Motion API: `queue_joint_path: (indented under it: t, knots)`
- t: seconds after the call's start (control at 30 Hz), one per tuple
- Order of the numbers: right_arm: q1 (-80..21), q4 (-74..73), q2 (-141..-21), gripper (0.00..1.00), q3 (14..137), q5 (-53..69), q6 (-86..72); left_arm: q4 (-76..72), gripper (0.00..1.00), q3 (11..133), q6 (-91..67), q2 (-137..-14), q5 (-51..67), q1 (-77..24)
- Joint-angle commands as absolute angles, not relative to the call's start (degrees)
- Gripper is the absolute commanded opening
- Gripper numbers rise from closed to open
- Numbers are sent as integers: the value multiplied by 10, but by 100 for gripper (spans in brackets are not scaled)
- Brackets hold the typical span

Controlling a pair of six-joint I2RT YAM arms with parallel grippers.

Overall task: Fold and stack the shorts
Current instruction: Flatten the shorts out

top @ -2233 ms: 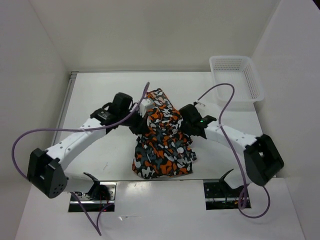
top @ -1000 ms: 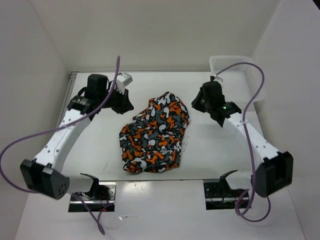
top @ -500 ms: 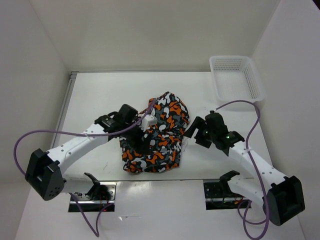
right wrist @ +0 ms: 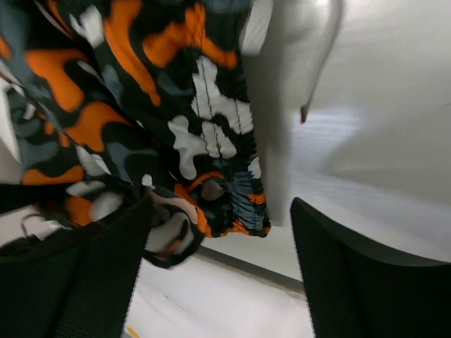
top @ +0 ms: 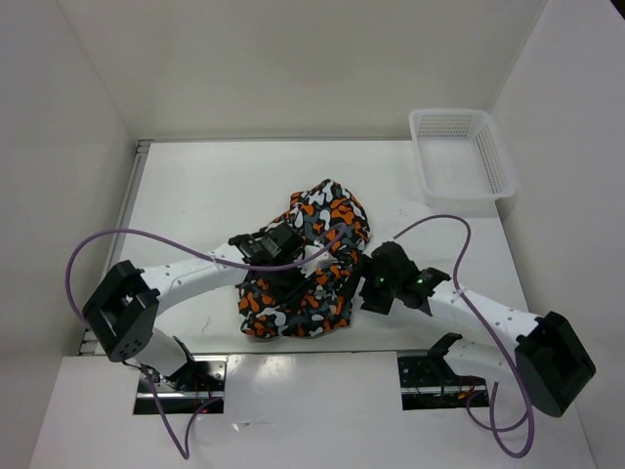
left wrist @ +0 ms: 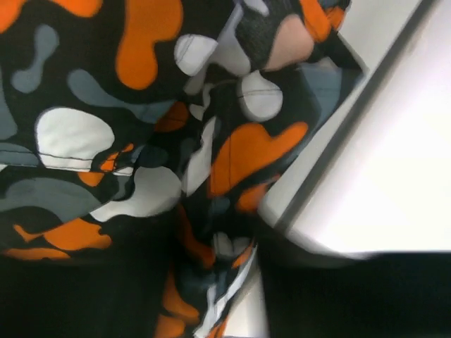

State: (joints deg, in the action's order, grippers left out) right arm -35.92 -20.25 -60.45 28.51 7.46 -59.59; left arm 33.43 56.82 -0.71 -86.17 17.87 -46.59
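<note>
The camouflage shorts (top: 308,259) lie in a crumpled heap at the middle of the table. My left gripper (top: 291,283) is pressed down into the near part of the heap. In the left wrist view the shorts (left wrist: 141,105) fill the left and middle of the frame, and a raised fold sits pinched in the left gripper (left wrist: 215,296). My right gripper (top: 363,285) is low at the heap's near right edge. Its fingers (right wrist: 366,282) stand wide apart in the right wrist view. The right gripper (right wrist: 218,274) is open, with a hem of the shorts (right wrist: 225,204) reaching in beside the left finger.
A white mesh basket (top: 427,171) stands at the back right corner of the table (top: 195,195). The table's front edge (top: 312,354) runs just behind the arm bases. Purple cables loop off both arms, and white walls close in on three sides.
Both arms have moved toward the near edge of the shorts. The left jaws have narrowed onto a fold. The heap has barely shifted.
</note>
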Motion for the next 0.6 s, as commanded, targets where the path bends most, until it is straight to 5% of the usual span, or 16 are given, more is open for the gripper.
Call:
queue_joint_path:
  t: [0.0, 0.03, 0.23, 0.57]
  knots:
    - [-413, -143, -651, 81, 284, 49, -632, 294, 33, 572, 0, -869, 192, -467]
    - [-436, -142, -680, 79, 297, 38, -638, 288, 2, 577, 0, -853, 198, -467]
    - [-495, -180, -722, 74, 344, -41, -656, 334, 0, 645, 0, -772, 128, -419]
    - [-495, -205, -628, 75, 314, -59, -674, 377, 0, 728, 0, -705, 88, -286]
